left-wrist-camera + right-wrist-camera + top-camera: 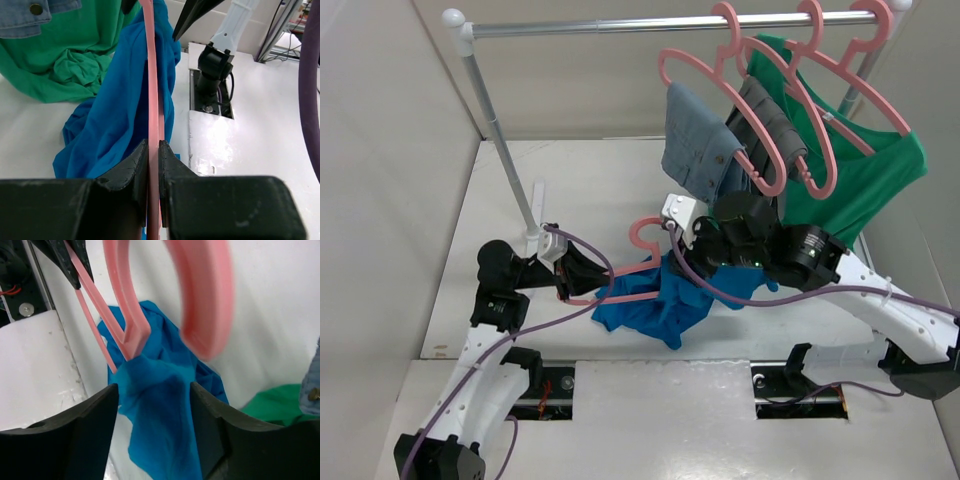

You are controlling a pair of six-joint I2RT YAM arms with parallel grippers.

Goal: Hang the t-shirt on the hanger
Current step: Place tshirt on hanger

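Note:
The pink hanger (632, 291) is held low over the table, hook (645, 232) toward the rack. My left gripper (584, 277) is shut on its shoulder bar; in the left wrist view (154, 150) the bar (153, 90) runs up between the closed jaws. The bright blue t-shirt (655, 303) is bunched over the hanger's right end and hangs to the table; it also shows in the left wrist view (120, 120). My right gripper (686, 262) is open over the shirt; in the right wrist view (154, 390) blue fabric (165, 415) lies between the spread jaws, below the hanger (127, 315).
A clothes rail (650, 24) stands at the back, its post (500, 140) on the left. Pink hangers on it bear a denim garment (695, 145), a grey garment (770, 120) and a green shirt (865, 175). White walls enclose the table.

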